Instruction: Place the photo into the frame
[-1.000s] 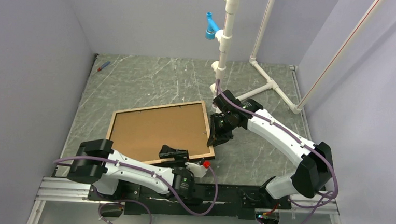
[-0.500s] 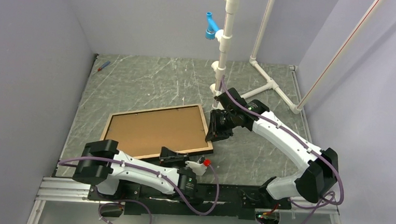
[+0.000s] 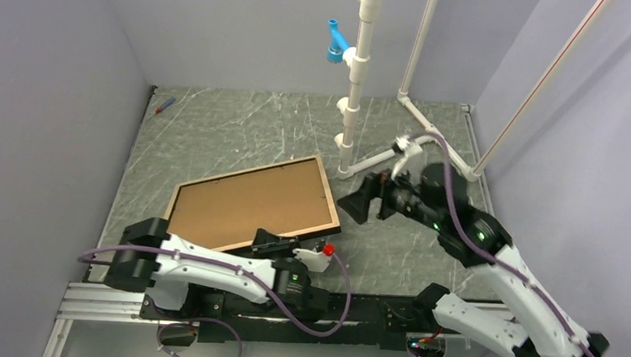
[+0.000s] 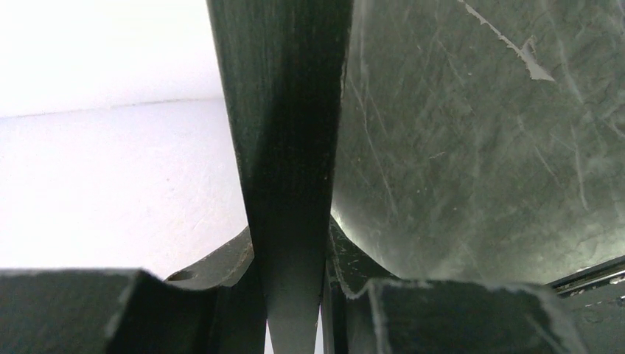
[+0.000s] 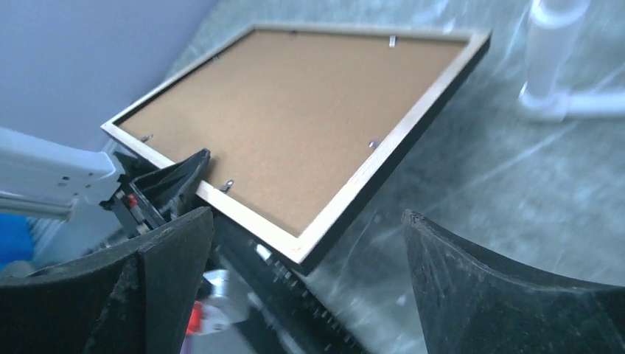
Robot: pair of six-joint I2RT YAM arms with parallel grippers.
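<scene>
Progress: backing board [image 3: 248,203] sits inside frame [image 5: 387,144], back face up, with small clips along its inner edge. The photo is not in view. It is presumably under the board, though I cannot confirm that.
Remaining: probably little, judging by the closed back. Perhaps checking the clips, then laying the frame flat or turning it face up.
Frame: near the middle of the desk [image 3: 241,124], angled, with the dark side of its right rail showing. Its near edge seems slightly raised.
Left pincer [image 3: 277,244]: clamped on the frame's near rail, which fills the gap between its fingers.
Right pincer [image 3: 353,207]: jaws wide apart and holding nothing. It is well above the frame's near right corner, not touching it.
</scene>
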